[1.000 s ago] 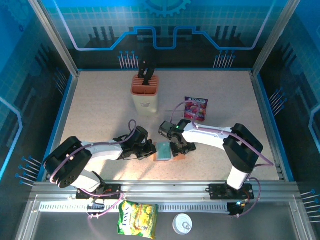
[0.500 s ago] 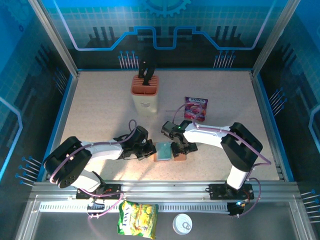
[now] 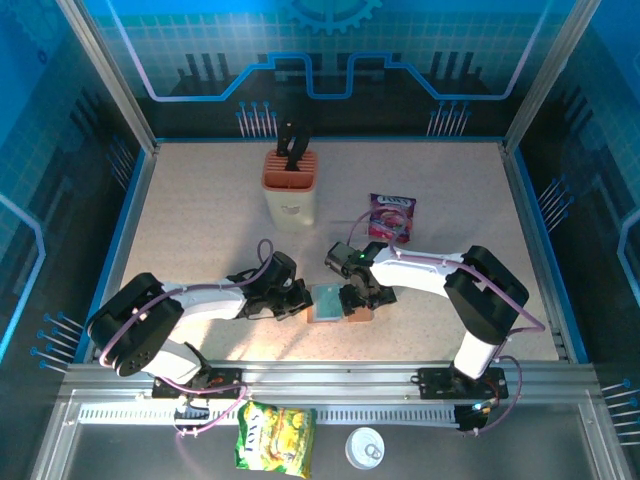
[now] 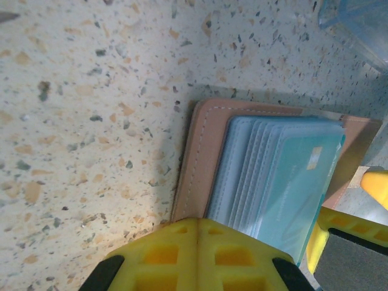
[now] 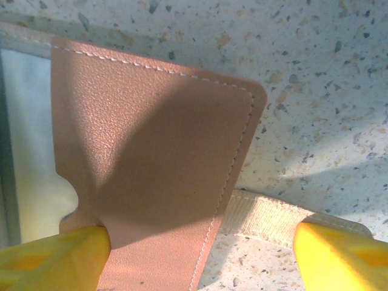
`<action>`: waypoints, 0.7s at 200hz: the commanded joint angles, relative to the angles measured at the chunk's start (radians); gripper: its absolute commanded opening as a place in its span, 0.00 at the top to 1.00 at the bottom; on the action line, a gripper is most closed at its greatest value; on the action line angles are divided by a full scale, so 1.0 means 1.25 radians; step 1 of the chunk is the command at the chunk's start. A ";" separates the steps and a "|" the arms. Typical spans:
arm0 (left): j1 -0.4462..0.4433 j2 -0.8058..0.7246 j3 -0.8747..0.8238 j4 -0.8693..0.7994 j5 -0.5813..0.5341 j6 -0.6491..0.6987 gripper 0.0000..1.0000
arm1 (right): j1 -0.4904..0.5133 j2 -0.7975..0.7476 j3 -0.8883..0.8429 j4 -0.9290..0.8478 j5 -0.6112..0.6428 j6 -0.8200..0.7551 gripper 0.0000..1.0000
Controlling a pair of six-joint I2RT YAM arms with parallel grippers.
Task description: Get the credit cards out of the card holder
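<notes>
Roughly midway between the two arms, the card holder (image 4: 195, 163) lies opened out on the speckled table (image 3: 200, 220), near its front edge. Its brown outer skin faces down and its stack of grey-blue pockets faces up. A teal credit card (image 4: 291, 188) with a small gold chip sits on top of that stack, inside the holder.

The left gripper (image 4: 197, 254) is at the holder's left edge. Its yellow fingertips are pressed together with no gap, right over the brown rim; whether they pinch any leather I cannot tell. The right gripper (image 5: 197, 257) is at the holder's other side with its jaws spread wide. The brown flap (image 5: 157, 139) stands between them, one finger (image 5: 54, 260) touching its edge and the other well clear, beside a pale woven strap (image 5: 273, 218).

Farther back stand an orange-topped knife block (image 3: 290, 190) and a purple snack packet (image 3: 392, 217). On the grey ledge in front of the arm bases lie a yellow packet (image 3: 275, 437) and a white round lid (image 3: 365, 448)
</notes>
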 commanded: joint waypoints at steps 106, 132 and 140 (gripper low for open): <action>-0.018 -0.100 0.088 -0.238 -0.057 0.064 0.99 | -0.003 -0.065 0.031 -0.036 -0.026 0.002 0.29; -0.043 -0.086 0.117 -0.236 -0.056 0.060 0.99 | 0.001 -0.105 0.047 -0.041 -0.034 0.003 0.32; -0.049 -0.079 0.125 -0.232 -0.052 0.061 0.98 | 0.003 -0.123 0.047 -0.034 -0.033 0.005 0.32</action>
